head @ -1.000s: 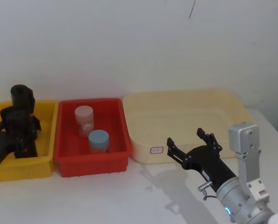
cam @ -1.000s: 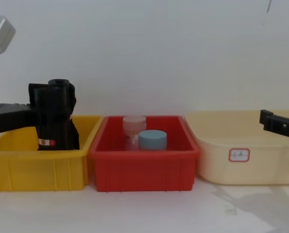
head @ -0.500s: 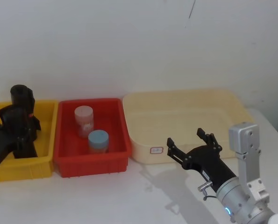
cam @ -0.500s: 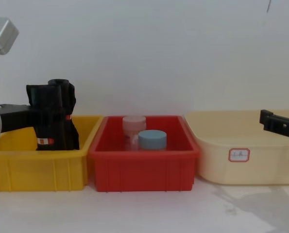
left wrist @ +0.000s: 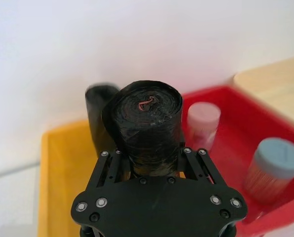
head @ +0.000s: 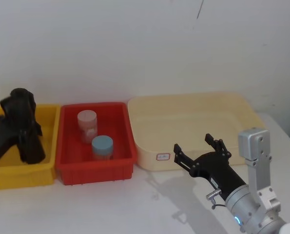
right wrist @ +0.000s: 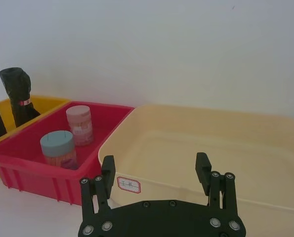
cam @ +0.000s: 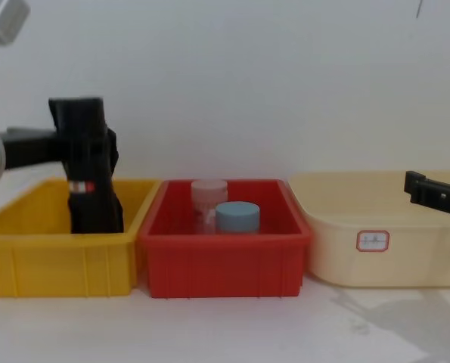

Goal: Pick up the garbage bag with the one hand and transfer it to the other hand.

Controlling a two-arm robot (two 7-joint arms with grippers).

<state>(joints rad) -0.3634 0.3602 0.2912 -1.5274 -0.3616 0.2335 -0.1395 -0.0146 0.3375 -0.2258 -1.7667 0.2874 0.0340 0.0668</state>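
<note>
Garbage bag [left wrist: 149, 113] clamped between the left gripper [left wrist: 150, 160] fingers over the yellow bin [cam: 58, 265]; red bin [cam: 225, 265] at its 3 o'clock holds two jars [cam: 237, 218]; right gripper [right wrist: 155, 165] fingers spread, empty.

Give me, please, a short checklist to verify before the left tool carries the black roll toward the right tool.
1. Grip: the left tool is shut on the garbage bag: ok.
2. Lower end of the bag above the rim of the yellow bin: cannot tell, a black shape hides it.
3. The right tool is open to receive: ok.
4. Right tool near the bag: not ok, it hovers before the beige bin.
5. The jars in the red bin stand lower than the grip: ok.
</note>
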